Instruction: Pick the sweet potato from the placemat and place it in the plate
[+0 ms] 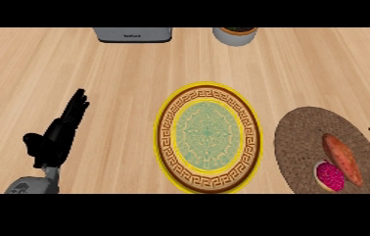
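Untouched, the elongated orange sweet potato (342, 159) lies on the round brown woven placemat (303, 132) near the desk's right edge, probably stiff and best gripped mid-body, while the left hand (61, 132) rests with straight fingers.
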Robot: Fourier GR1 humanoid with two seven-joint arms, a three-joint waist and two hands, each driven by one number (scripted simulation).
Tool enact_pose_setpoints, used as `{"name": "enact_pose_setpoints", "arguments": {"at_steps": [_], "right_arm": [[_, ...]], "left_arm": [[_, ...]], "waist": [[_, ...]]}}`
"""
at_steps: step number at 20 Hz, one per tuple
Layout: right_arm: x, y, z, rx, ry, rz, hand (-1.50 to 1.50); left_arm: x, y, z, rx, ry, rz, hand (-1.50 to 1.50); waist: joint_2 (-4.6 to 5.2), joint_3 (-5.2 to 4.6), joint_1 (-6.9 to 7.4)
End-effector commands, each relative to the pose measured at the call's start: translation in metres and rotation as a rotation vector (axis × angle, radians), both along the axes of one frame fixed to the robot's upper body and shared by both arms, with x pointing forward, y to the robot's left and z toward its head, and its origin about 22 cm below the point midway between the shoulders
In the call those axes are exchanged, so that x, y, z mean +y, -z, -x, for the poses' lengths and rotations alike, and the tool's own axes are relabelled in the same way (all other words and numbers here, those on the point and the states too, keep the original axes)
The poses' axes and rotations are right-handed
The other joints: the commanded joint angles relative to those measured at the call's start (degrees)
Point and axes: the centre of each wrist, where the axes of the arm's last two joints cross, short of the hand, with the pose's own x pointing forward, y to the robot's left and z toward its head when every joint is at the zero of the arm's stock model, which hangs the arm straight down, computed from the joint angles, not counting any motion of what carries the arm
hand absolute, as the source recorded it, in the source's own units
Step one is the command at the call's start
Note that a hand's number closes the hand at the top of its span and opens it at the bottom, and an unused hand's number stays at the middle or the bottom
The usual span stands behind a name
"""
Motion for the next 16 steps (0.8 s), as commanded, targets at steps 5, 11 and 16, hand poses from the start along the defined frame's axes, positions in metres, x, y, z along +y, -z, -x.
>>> {"name": "enact_pose_setpoints", "arguments": {"at_steps": [5,11,16], "right_arm": [[-0.002,-0.021,-0.015,0.129,0.031,0.098,-1.50],[-0.002,0.027,-0.037,0.191,0.026,0.139,-1.50],[0.001,0.043,-0.028,0.221,0.011,0.156,-1.50]], "left_arm": [[0.006,0.012,-0.001,0.017,-0.006,0.015,0.00],[0.009,-0.017,-0.025,-0.010,-0.004,-0.019,0.00],[0.011,0.005,-0.004,0.006,-0.015,0.010,0.00]], "waist": [[0.00,0.02,-0.17],[0.09,0.07,0.16],[0.00,0.05,-0.07]]}}
